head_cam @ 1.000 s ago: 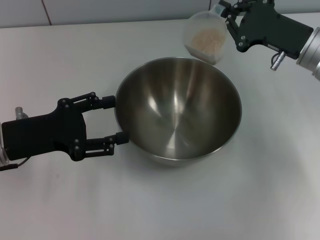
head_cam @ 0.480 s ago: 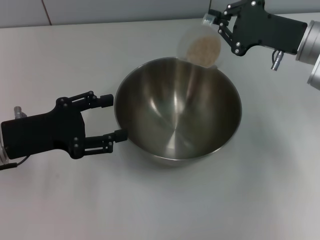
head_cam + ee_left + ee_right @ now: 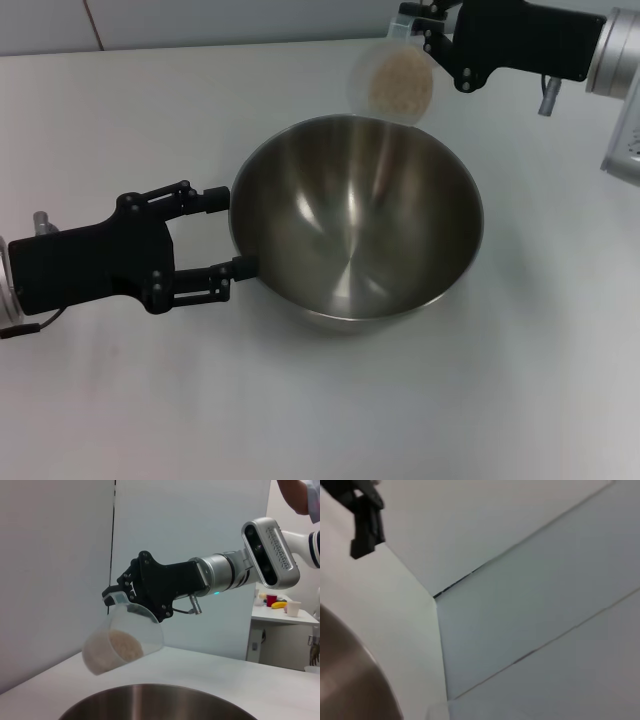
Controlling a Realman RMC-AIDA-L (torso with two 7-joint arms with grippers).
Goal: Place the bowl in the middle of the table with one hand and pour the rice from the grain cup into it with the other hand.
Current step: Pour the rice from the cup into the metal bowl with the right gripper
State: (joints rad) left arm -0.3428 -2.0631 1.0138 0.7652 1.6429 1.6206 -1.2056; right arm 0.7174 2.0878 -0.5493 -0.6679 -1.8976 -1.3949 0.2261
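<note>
**Cup tips over the bowl's far rim; no rice out yet**

The white surface (image 3: 120, 110) carries one thing, the big steel bowl (image 3: 355, 225), which sits about in its middle. The bowl's inside is bare metal with no grains in it, so the placing half of the task looks done and the pouring half is only starting.

The left gripper (image 3: 225, 235) is held above the surface, its jaws spread wide with both tips right at the bowl's outer wall, one touching or nearly so. It grips nothing. Compared with a second ago it has hardly shifted.

The right gripper (image 3: 432, 35) is raised beyond the bowl's far rim, jaws clamped on the handle of the clear cup (image 3: 392, 82). Over the last second it has swung the cup in toward the bowl and rolled it further onto its side; the cup's mouth now faces mostly sideways, just ahead of and below these jaws. The left wrist view shows the same cup (image 3: 124, 640) tilted and hanging above the bowl's rim (image 3: 150, 692).

The rice (image 3: 400, 85) is a pale mass still settled in the cup's bottom. The tilt is probably not yet steep enough to make it slide, and a little more roll would likely start the flow.
</note>
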